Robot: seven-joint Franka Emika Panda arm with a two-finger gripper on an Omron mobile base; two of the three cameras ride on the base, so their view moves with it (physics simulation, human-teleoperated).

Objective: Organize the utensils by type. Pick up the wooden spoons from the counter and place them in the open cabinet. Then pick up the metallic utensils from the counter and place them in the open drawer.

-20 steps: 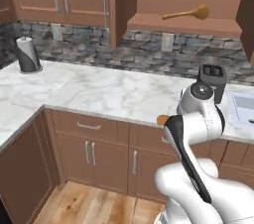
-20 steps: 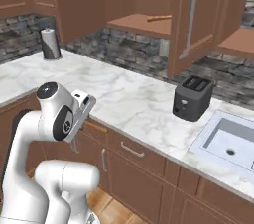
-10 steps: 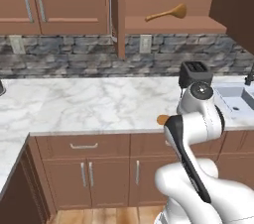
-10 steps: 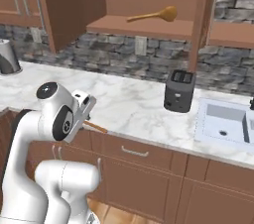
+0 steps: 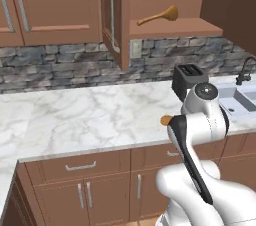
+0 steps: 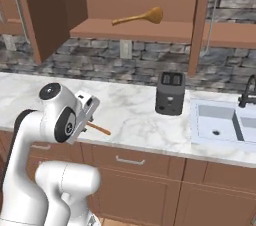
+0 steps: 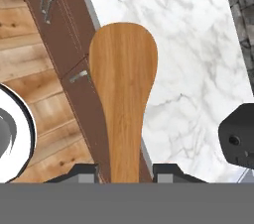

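Note:
My gripper [image 7: 124, 171] is shut on a golden-brown wooden spoon [image 7: 123, 84]; its bowl points away from the hand, over the counter's front edge. From the right base view the gripper [image 6: 89, 112] sits low at the counter front with the spoon's end [image 6: 98, 129] sticking out. The left base view shows only the spoon's tip [image 5: 166, 119] beside the arm. A second wooden spoon [image 5: 159, 16] [image 6: 137, 17] lies on the shelf [image 5: 170, 27] of the open cabinet, whose door [image 6: 42, 10] stands swung out. The white marble counter [image 5: 75, 120] [image 6: 135, 115] runs below. The metallic utensils and drawer are out of view.
A black toaster [image 5: 187, 77] [image 6: 169, 92] [image 7: 238, 139] stands on the counter under the cabinet. A sink [image 6: 220, 122] with a dark faucet [image 6: 247, 92] lies to its right. Closed cupboard fronts [image 5: 80, 190] line the counter's base, over a wooden floor [image 7: 30, 69].
The whole scene has shifted in both base views, so the base has driven or turned: the open cabinet, toaster and sink now sit more centrally. The spoon stays in the gripper.

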